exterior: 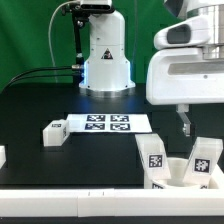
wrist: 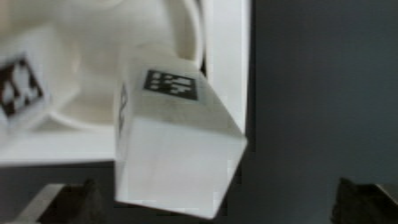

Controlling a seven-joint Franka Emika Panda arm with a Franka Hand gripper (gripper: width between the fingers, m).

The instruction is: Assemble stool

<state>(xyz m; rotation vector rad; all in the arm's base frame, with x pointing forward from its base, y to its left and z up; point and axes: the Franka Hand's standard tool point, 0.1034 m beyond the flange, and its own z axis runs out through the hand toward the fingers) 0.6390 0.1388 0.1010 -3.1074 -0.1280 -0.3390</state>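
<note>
The stool's round white seat point(exterior: 176, 180) lies at the exterior view's lower right, with two tagged white legs point(exterior: 155, 156) point(exterior: 203, 161) standing up from it. My gripper point(exterior: 185, 124) hangs just above and behind them, open. In the wrist view one blocky white leg point(wrist: 178, 140) with a black-and-white tag runs down between my two dark fingertips point(wrist: 64, 203), nearer to one of them and not pinched by either. The seat point(wrist: 80, 105) shows pale behind it. Another loose white leg point(exterior: 53, 132) lies on the black table at the exterior view's left.
The marker board point(exterior: 107, 124) lies flat at the table's middle, in front of the robot's white base point(exterior: 105, 60). A long white rail point(exterior: 90, 205) runs along the near edge. A white part point(exterior: 3, 157) shows at the exterior view's far left edge.
</note>
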